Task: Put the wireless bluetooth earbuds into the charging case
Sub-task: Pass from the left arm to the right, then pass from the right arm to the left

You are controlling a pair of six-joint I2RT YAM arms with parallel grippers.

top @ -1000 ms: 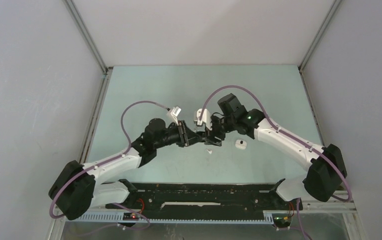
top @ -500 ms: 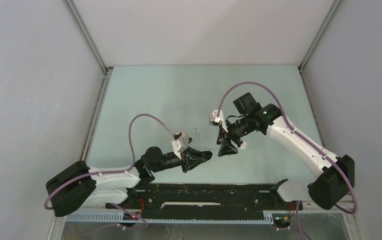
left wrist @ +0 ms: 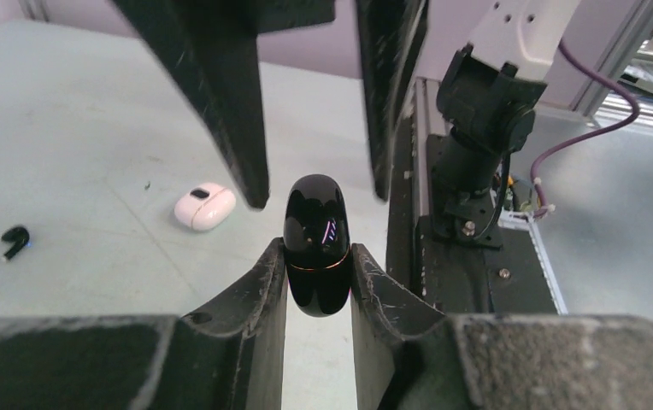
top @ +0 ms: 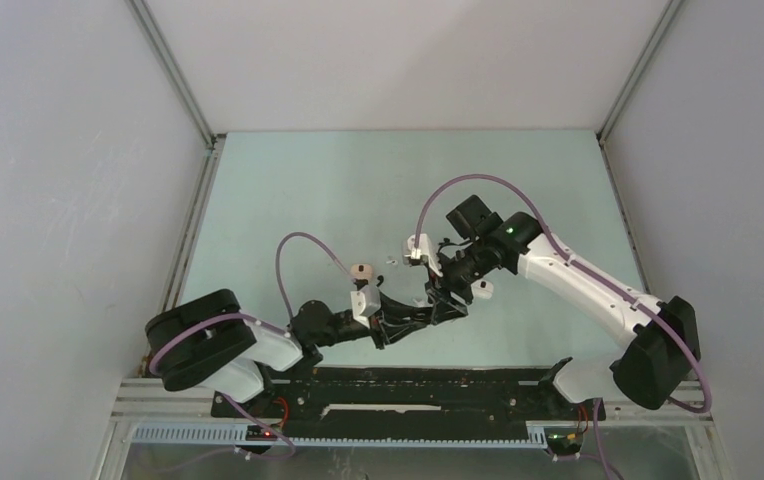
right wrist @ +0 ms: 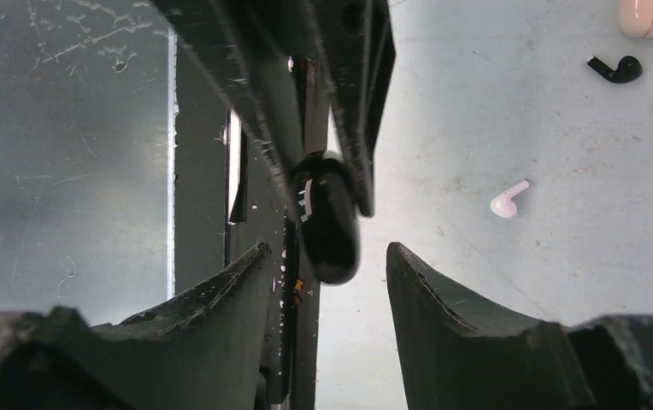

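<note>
Case (left wrist: 316,213) black, pinched in left gripper (left wrist: 319,252), its flanks hidden.

We take this for a robotics lab test cell. A left arm (top: 258,345) and a right arm (top: 578,282), both white and black, are bolted to a black rail (top: 398,382) at the near edge of a pale green surface (top: 298,190). Plain grey panels (top: 58,150) set in aluminium posts (top: 170,72) box that surface in. Purple cables (top: 303,243) loop off the arms, and a bare circuit board (top: 264,432) with lit indicator lights sits below the rail.
</note>
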